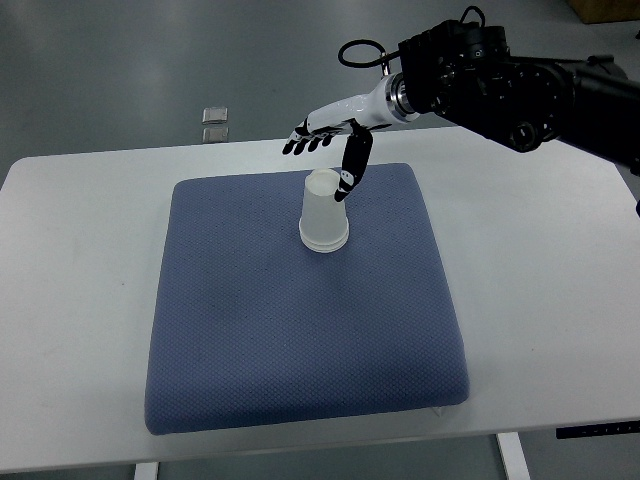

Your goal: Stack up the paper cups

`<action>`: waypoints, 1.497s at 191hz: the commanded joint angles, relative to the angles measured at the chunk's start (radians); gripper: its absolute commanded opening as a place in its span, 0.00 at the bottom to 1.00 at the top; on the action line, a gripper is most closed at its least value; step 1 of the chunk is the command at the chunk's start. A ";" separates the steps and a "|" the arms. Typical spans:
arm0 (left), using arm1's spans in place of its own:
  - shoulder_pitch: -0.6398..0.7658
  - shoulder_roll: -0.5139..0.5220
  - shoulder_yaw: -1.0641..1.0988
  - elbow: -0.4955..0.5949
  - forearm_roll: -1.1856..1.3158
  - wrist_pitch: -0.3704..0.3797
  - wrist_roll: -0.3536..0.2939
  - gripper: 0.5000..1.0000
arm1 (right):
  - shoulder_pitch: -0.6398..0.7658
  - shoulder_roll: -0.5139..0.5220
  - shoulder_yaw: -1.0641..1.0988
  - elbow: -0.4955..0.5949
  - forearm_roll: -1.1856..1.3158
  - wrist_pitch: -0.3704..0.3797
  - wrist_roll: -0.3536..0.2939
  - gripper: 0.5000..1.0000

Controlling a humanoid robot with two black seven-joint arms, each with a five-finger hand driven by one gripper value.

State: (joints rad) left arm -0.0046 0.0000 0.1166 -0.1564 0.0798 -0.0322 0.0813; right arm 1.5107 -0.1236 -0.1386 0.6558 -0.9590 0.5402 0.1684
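Observation:
A stack of white paper cups stands upside down on the blue cushion, toward its far middle. My right hand comes in from the upper right and hovers just above and behind the stack. Its fingers are spread, and the thumb points down next to the top of the stack. The hand holds nothing. The left arm does not show.
The cushion lies on a white table. Two small square objects lie on the floor beyond the table's far edge.

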 commanded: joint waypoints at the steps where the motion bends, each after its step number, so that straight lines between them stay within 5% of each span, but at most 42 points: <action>1: 0.000 0.000 0.000 0.000 0.000 0.000 0.000 1.00 | 0.002 -0.002 0.007 -0.019 0.009 -0.002 0.000 0.83; 59: 0.000 0.000 0.000 0.000 0.000 0.000 0.000 1.00 | -0.136 -0.123 0.252 -0.055 0.217 -0.016 -0.001 0.82; 133: 0.000 0.000 0.000 0.000 0.000 0.000 0.000 1.00 | -0.483 -0.131 0.573 -0.102 0.782 -0.275 -0.001 0.82; 166: 0.000 0.000 0.000 0.000 0.000 0.000 0.000 1.00 | -0.567 -0.102 0.576 -0.102 1.023 -0.275 0.002 0.83; 286: 0.000 0.000 0.000 0.000 0.000 0.000 0.000 1.00 | -0.644 -0.091 0.571 -0.102 1.026 -0.261 0.008 0.83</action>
State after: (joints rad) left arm -0.0046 0.0000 0.1166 -0.1564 0.0798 -0.0322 0.0813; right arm 0.8697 -0.2147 0.4269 0.5522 0.0660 0.2765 0.1764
